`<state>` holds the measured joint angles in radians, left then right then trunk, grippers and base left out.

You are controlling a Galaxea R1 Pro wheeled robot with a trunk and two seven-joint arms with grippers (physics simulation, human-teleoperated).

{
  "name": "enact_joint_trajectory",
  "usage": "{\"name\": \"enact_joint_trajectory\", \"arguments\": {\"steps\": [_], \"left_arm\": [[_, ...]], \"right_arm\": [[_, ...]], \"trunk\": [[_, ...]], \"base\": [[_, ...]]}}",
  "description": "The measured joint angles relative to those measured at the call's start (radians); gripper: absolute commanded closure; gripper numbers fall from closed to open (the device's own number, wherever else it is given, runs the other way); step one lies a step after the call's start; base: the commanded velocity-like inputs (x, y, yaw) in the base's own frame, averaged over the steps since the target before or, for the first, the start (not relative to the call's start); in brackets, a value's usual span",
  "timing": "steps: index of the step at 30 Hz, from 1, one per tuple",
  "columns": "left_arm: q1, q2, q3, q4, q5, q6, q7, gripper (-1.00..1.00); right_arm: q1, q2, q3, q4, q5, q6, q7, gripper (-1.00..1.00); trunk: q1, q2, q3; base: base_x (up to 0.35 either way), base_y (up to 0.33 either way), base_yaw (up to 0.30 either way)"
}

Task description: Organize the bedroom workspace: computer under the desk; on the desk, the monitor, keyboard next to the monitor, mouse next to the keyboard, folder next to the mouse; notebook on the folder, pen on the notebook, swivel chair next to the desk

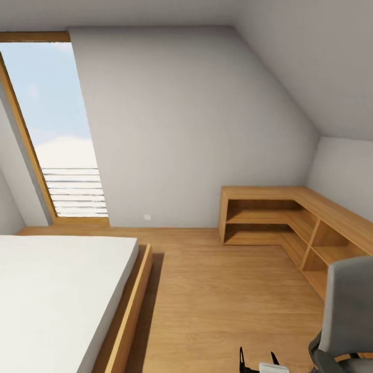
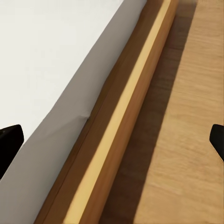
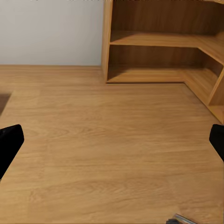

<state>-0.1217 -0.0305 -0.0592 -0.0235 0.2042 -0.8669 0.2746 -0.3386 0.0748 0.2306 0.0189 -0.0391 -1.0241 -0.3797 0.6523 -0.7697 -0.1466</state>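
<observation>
The swivel chair (image 1: 349, 311) stands at the lower right of the head view, with its grey padded back and a black armrest showing and its seat cut off by the frame. A chrome tip (image 3: 179, 219), probably part of its base, shows in the right wrist view. My left gripper (image 2: 112, 144) is open over the bed's edge and holds nothing. My right gripper (image 3: 112, 144) is open over bare floor and is also empty. Black fingertips (image 1: 242, 358) poke up at the head view's bottom edge. The desk, computer, monitor, keyboard, mouse, folder, notebook and pen are out of view.
A low bed (image 1: 57, 290) with a white mattress and wooden frame (image 2: 116, 121) fills the left. An empty wooden corner shelf unit (image 1: 290, 217) runs along the back and right walls. Wooden floor (image 1: 223, 300) lies between them. A tall window (image 1: 52, 129) is at the back left.
</observation>
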Motion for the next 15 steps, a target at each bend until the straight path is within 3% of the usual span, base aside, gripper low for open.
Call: {"name": "enact_joint_trajectory", "arguments": {"steps": [15], "left_arm": [[0.0,0.0,0.0,0.0,0.0,0.0,0.0,-1.0]], "right_arm": [[0.0,0.001,0.0,-0.001,0.0,-0.001,-0.002,-1.0]], "trunk": [[0.0,0.0,0.0]], "base": [[0.327,0.0,0.0]]}}
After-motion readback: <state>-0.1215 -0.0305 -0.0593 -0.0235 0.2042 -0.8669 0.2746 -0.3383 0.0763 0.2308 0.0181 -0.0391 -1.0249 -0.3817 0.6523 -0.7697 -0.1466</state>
